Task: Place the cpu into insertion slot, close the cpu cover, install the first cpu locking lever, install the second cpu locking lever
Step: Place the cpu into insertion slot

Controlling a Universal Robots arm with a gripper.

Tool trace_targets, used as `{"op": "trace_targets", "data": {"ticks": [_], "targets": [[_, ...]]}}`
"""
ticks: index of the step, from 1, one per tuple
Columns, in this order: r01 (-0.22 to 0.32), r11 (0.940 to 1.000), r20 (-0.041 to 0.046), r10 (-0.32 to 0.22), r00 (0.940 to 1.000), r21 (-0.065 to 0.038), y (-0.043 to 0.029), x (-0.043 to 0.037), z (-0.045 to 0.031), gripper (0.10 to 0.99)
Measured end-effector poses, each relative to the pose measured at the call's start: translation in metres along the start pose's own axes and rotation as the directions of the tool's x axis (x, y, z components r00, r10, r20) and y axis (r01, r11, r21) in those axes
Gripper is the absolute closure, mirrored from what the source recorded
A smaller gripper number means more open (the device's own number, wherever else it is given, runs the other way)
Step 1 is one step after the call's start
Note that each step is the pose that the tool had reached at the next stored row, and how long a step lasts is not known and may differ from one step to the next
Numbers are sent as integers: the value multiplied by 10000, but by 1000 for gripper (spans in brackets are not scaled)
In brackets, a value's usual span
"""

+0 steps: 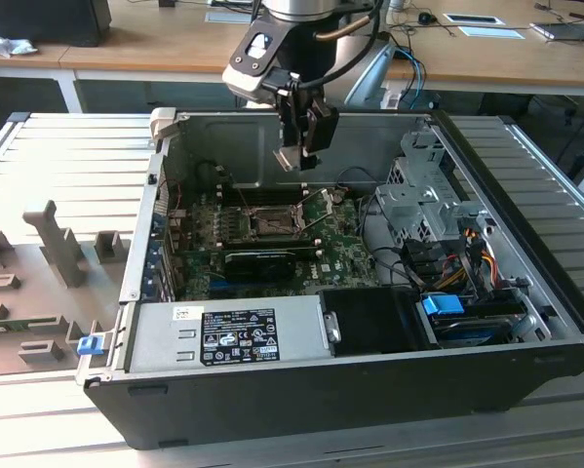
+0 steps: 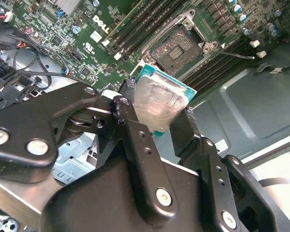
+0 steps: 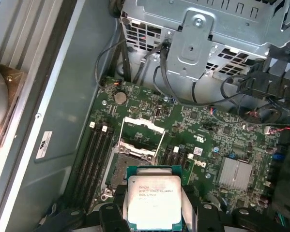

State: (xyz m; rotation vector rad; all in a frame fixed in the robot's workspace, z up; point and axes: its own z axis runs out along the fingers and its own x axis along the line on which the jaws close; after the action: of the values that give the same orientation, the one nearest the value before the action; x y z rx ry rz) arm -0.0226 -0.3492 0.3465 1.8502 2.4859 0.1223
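One gripper (image 1: 303, 154) hangs inside the single open computer case (image 1: 525, 322), near the case's 12 o'clock wall in the exterior view. Its two fingers (image 2: 135, 131) are closed on the one cpu (image 2: 159, 104), pinching it by opposite edges. The chip's pale metal face and teal border show in both wrist views. The cpu is in the air, clear of the board and not seated. The one insertion slot (image 1: 272, 224) lies at about 6 o'clock from the gripper in the exterior view, in the middle of the green motherboard (image 1: 345, 255). The socket is uncovered, and its dark contact field shows in the second wrist view (image 2: 177, 50). The single cpu cover (image 3: 141, 126) is swung up off the socket and stands tilted at one edge of it. One silver power supply box (image 1: 228, 331) lies at the motherboard's 6 o'clock. One metal drive cage (image 1: 420, 195) stands at its 3 o'clock. In the first wrist view the board carries one finned heatsink (image 3: 236, 173) and one coin cell (image 3: 119, 97).
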Motion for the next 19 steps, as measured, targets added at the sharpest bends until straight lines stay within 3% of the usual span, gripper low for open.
{"op": "trace_targets", "data": {"ticks": [10, 15, 19], "targets": [[-43, 10000, 4, 43, 10000, -1, -2, 0, 25, 553], [-741, 9973, 64, 741, 9972, -14, -3, -1, 35, 553], [-826, 9966, 72, 826, 9966, -16, -4, -1, 41, 553]]}}
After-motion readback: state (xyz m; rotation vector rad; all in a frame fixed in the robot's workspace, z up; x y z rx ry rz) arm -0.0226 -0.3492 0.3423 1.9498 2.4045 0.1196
